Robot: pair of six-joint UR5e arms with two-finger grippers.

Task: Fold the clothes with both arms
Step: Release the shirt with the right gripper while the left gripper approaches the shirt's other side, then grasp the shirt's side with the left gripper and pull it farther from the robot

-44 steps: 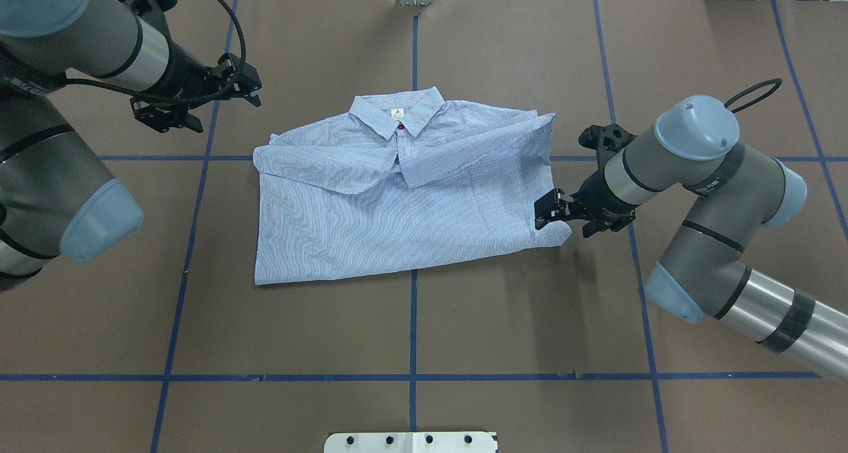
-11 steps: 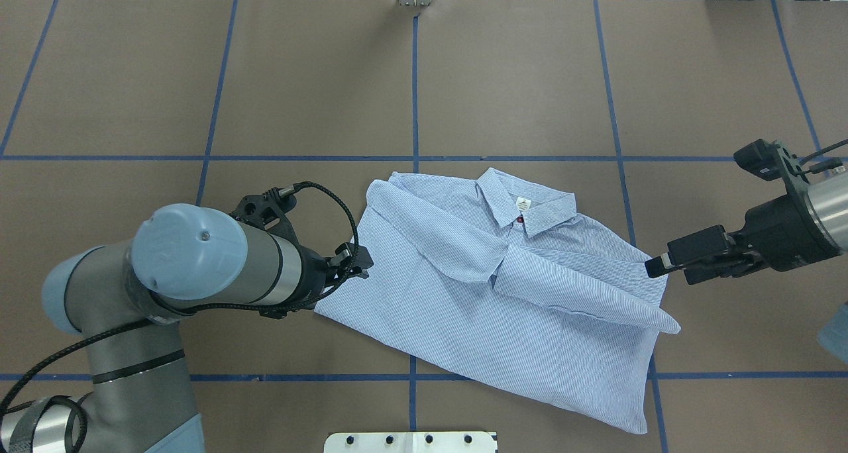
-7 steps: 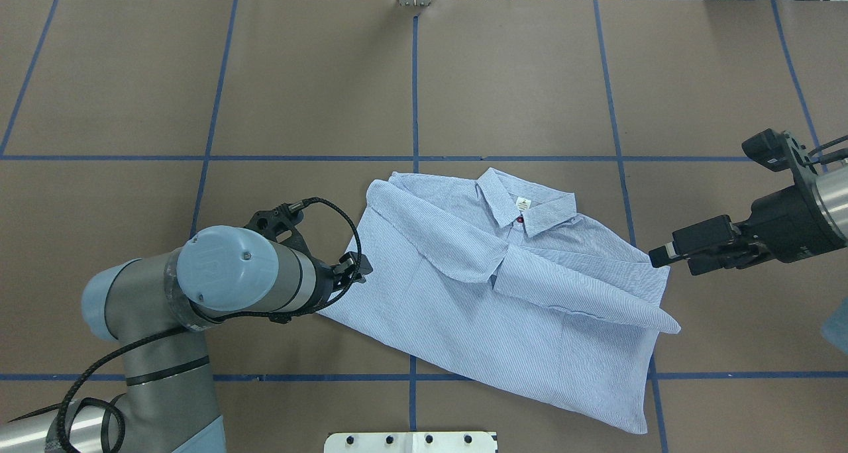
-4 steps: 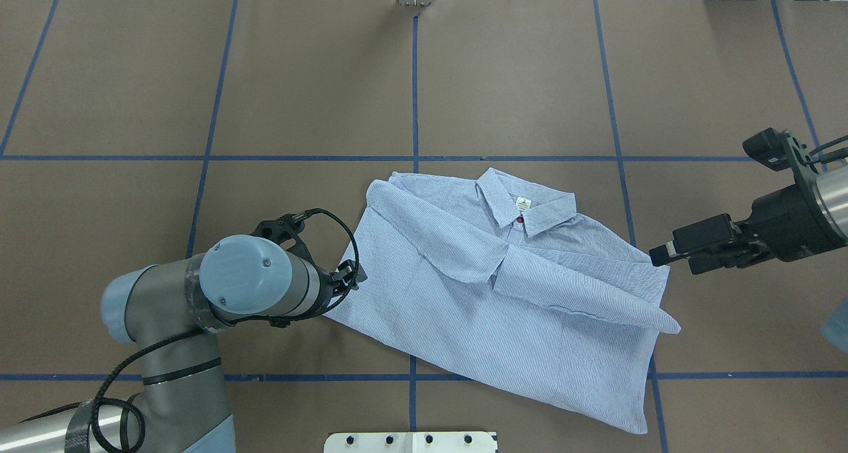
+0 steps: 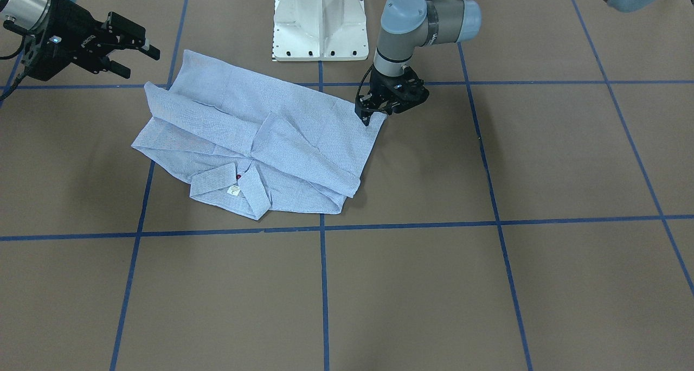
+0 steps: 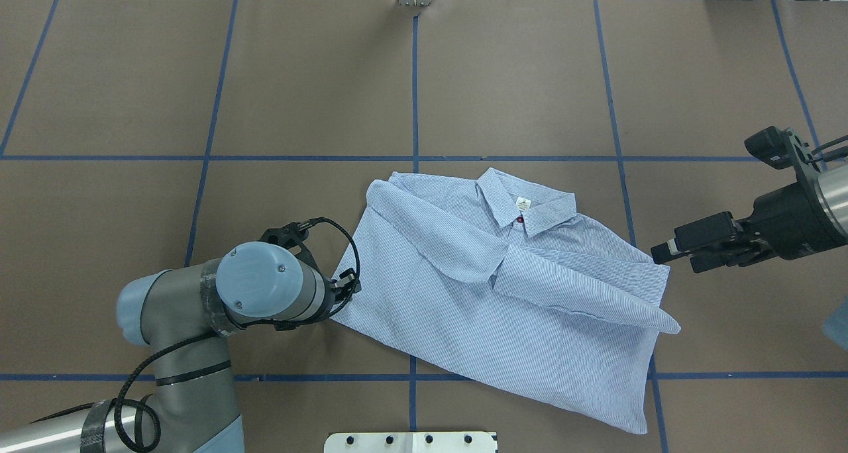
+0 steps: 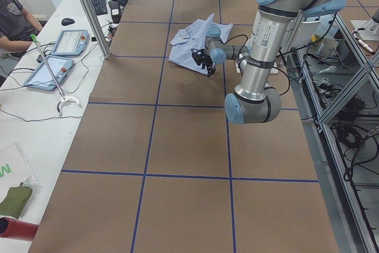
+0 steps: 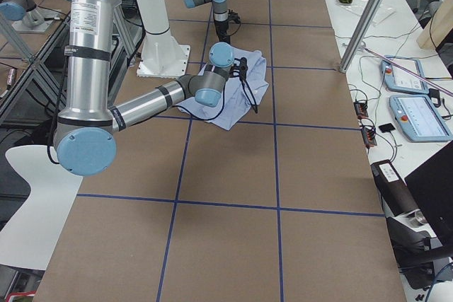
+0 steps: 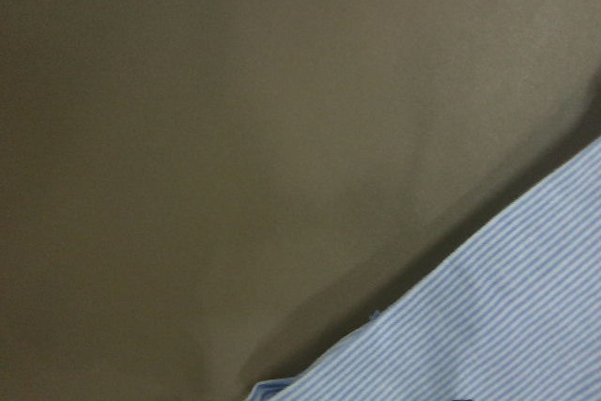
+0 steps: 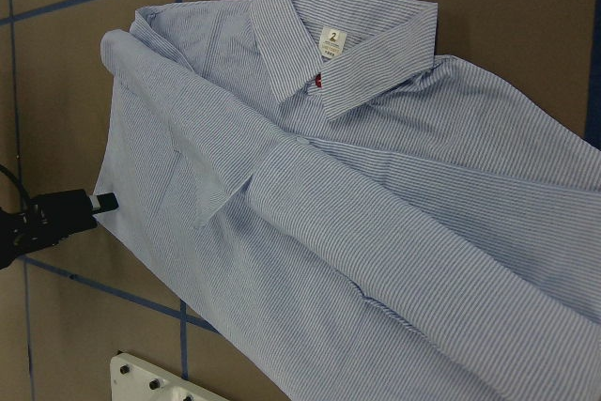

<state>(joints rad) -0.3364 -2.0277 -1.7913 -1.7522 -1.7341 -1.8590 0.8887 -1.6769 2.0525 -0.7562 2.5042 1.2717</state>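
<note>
The shirt (image 6: 503,294) lies flat on the brown desk (image 6: 298,89), a little below and to the right of the middle of the overhead view. It is partly folded, with both sleeves laid across the front. It does not lie straight. The collar (image 6: 523,204) points to the top of the frame, and the long bottom edge runs aslant from the middle left down to the lower right corner.

The left gripper (image 5: 368,116) is at the left end of this bottom edge, pointing down. In the front-facing view its tips are right at the corner of the cloth, touching it or nearly so. I cannot tell whether the jaws stand apart or together, and I cannot tell if any cloth is between them. Its own wrist camera shows only bare desk and the striped edge in the lower right of the frame.

The right gripper (image 6: 669,254) is at the right of the overhead view, just beside the upper right corner of the shirt and apart from it. Its jaws stand apart and hold nothing.

So the shirt lies between the two grippers, and the left one is clearly the nearer. I think the next move is to take hold with the left gripper alone and pull the shirt.
</note>
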